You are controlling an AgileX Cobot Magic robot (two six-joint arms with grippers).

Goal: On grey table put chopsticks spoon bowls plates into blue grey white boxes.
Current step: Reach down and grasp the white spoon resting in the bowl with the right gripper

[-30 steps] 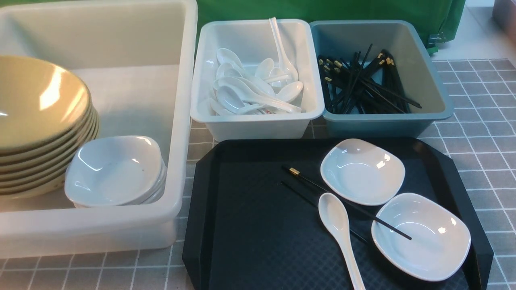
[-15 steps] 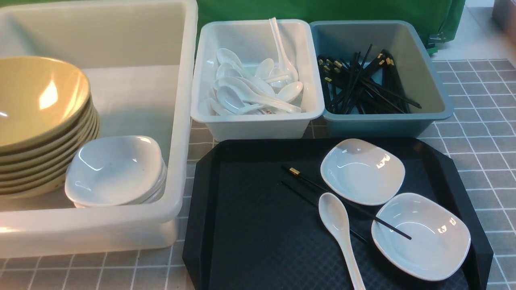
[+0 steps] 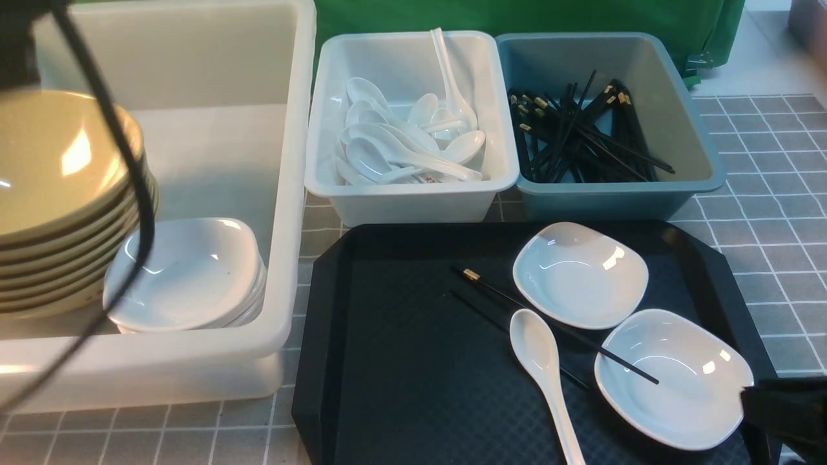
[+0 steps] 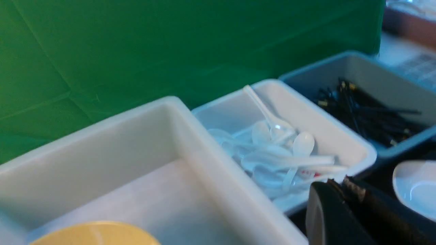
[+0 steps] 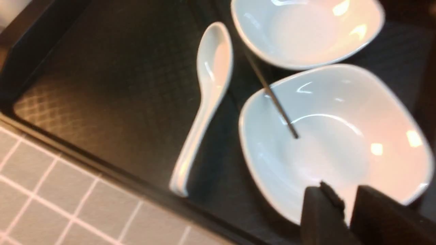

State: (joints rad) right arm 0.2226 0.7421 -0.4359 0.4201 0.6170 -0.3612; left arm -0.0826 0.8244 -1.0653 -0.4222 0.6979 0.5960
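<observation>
Our grey table (image 3: 762,194) carries a large off-white box (image 3: 294,194) on the left, a small white box (image 3: 413,206) and blue-grey box (image 3: 601,203) farther back, and a black tray (image 3: 400,387) nearer us.

1 black tray (image 3: 400,387) (diamond-textured floor) lies in front, 1 green cloth (image 3: 517,16) hangs behind.

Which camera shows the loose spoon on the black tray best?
Right wrist view: the spoon shows whole, scoop to handle tip, on the black tray. The front view cuts off its handle end. The left wrist view misses it.
</observation>
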